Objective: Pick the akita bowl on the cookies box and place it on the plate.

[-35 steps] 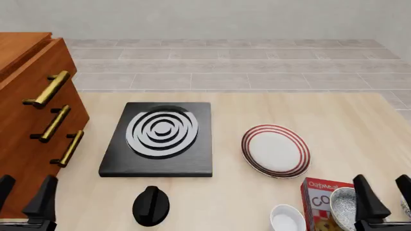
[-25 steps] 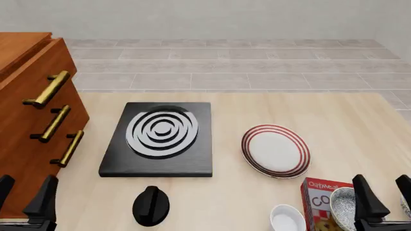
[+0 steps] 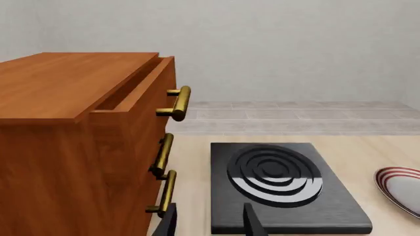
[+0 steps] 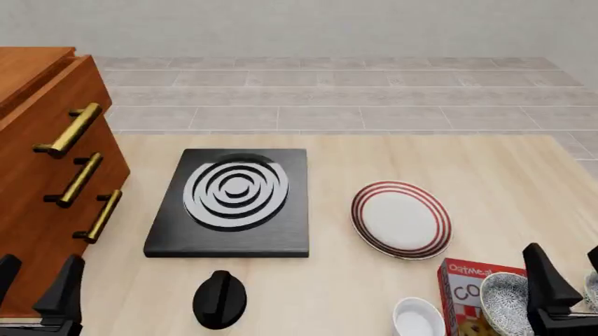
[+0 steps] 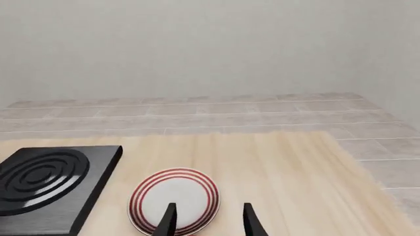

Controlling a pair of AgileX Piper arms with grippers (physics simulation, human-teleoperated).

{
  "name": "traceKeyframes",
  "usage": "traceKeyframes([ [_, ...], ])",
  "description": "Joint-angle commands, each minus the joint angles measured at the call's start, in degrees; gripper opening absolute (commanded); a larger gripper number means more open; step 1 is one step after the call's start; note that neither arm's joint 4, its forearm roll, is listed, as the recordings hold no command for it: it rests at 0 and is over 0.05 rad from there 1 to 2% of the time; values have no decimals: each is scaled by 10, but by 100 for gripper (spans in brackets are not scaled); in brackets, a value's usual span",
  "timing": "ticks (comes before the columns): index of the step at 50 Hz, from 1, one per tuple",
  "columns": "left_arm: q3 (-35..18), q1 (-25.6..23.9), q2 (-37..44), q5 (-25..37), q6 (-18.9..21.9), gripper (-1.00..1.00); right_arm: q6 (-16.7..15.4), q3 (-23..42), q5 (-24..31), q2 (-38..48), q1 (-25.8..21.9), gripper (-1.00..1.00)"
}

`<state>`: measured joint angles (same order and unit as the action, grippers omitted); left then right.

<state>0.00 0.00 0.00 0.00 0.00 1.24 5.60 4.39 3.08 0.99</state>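
The table (image 4: 486, 168) looks like pale, smooth wood with thin lines in it. The cabinet (image 4: 38, 161) is reddish brown wood, and its handles (image 4: 67, 130) are shiny yellow metal. The stove (image 4: 229, 241) is dull black with grey rings. The plate (image 4: 402, 219) looks smooth and white. The cookies box (image 4: 463, 280) looks like red cardboard. The akita bowl (image 4: 505, 301) is speckled black and white.

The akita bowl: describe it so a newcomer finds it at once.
Start at the black stove mid-table, go right past the red-ringed plate to the red cookies box at the near right edge. The akita bowl sits on that box beside the right claw. Its dense black-and-white speckling sets it apart from the plain white bowl just left of the box.
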Motion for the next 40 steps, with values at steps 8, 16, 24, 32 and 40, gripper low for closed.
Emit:
traceKeyframes([
  [8,0,0,0,0,0,100,-3,235,152,69,13,100],
  [16,0,0,0,0,0,100,-27,363,241,128,58,100],
  [24,0,0,0,0,0,100,-10,446,319,183,47,100],
  [32,0,0,0,0,0,100,-89,488,379,203,54,100],
  [40,0,0,0,0,0,100,-16,517,446,243,56,100],
])
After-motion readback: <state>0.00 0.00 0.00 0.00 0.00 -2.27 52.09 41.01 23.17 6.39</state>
